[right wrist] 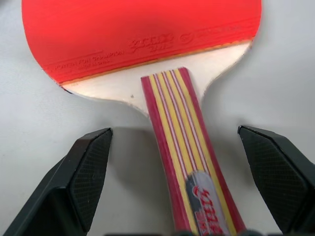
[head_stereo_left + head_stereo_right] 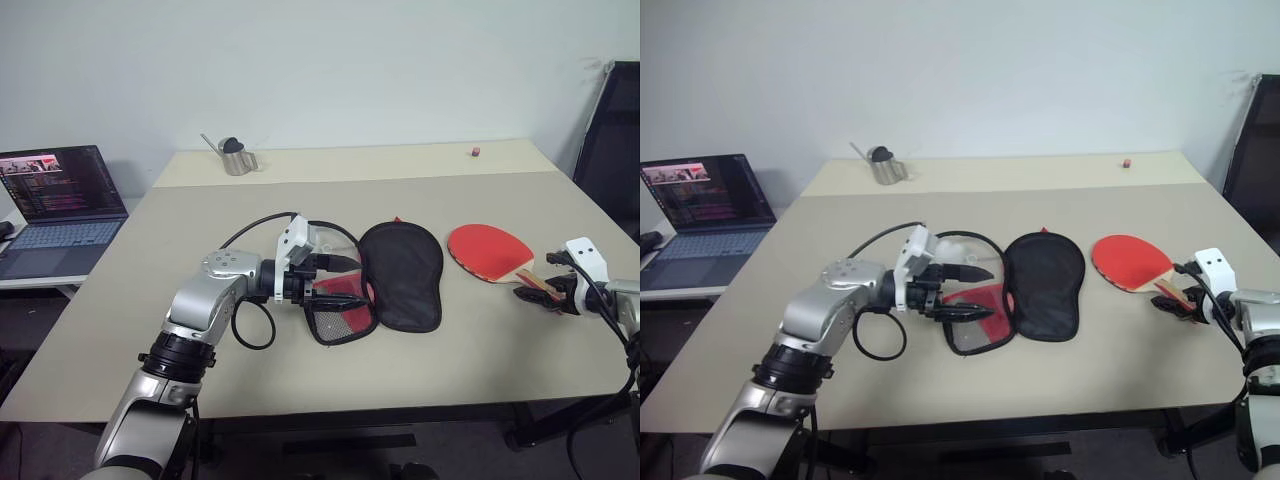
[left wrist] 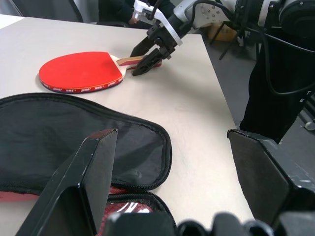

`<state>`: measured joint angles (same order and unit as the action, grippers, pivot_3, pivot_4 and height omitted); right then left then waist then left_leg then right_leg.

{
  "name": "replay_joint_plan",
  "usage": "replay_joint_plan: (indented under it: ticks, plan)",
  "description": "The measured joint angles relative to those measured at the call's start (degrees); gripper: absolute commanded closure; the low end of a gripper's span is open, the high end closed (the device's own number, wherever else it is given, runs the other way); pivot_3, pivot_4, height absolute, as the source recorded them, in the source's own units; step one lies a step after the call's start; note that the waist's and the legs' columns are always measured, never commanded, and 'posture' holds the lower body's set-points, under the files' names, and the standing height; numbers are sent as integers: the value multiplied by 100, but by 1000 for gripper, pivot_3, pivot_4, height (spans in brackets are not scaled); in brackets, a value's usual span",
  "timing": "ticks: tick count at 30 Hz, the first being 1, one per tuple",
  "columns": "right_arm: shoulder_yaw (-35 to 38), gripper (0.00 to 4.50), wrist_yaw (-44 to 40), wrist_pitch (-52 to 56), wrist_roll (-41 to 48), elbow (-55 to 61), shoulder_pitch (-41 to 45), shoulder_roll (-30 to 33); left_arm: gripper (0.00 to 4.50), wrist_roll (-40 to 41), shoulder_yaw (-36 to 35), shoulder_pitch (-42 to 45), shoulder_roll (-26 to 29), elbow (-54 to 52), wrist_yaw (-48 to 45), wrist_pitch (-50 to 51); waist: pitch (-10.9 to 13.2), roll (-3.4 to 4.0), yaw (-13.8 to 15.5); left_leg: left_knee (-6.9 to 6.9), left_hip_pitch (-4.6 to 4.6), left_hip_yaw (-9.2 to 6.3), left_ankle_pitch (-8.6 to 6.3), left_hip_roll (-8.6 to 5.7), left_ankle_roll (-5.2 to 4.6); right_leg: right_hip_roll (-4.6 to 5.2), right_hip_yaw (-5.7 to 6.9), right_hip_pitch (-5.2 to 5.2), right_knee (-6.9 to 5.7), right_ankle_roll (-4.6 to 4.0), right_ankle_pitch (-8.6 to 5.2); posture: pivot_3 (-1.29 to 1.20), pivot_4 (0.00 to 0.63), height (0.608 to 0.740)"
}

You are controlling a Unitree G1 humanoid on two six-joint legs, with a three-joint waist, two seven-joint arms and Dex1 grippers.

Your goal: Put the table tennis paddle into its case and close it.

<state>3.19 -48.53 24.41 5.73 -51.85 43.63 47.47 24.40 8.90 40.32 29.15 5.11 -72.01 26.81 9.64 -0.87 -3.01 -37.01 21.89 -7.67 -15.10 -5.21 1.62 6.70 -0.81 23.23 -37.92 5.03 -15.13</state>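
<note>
The table tennis paddle (image 2: 488, 251), smooth red rubber with a striped wooden handle, lies flat on the matte beige worktop (image 2: 480, 330) just right of the case (image 2: 400, 275). The soft black fabric case lies unzipped, red mesh showing. The right tool (image 1: 172, 182) straddles the handle, released; the left tool (image 2: 965, 292) gapes over the case, empty.

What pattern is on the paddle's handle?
Red and yellow lengthwise stripes on the paddle's handle, clearest in the right wrist view.

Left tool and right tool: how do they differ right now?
The left tool, two black fingers open, hovers over the opened black-and-red soft case, holding nothing. The right tool, open too, straddles the striped wooden handle of the round red rubber-faced paddle lying flat on the beige table, not yet gripping. Both are empty.
</note>
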Motion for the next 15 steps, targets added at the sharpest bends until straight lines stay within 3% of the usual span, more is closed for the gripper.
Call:
replay_joint_plan:
  ticks: [3,6,15]
  plan:
    - [11,26,69,-40,-8,22,4,-111,605,-9,0,-10,2,0,6,-6,-4,-6,-30,0,-6,-1,0,1,0,-2,-4,-2,-3,0,1,0,150,740]
    - [14,563,185,-50,-20,41,-1,-196,605,-28,0,-27,5,0,12,-17,-8,-13,-50,-1,-11,0,0,2,0,-6,-9,-3,-6,-2,2,0,150,740]
    - [231,3304,532,156,19,222,-78,-390,605,-57,-10,-144,110,0,48,-84,-20,-33,-29,-15,-11,-5,0,4,-2,-11,-13,-10,-5,3,18,0,150,740]
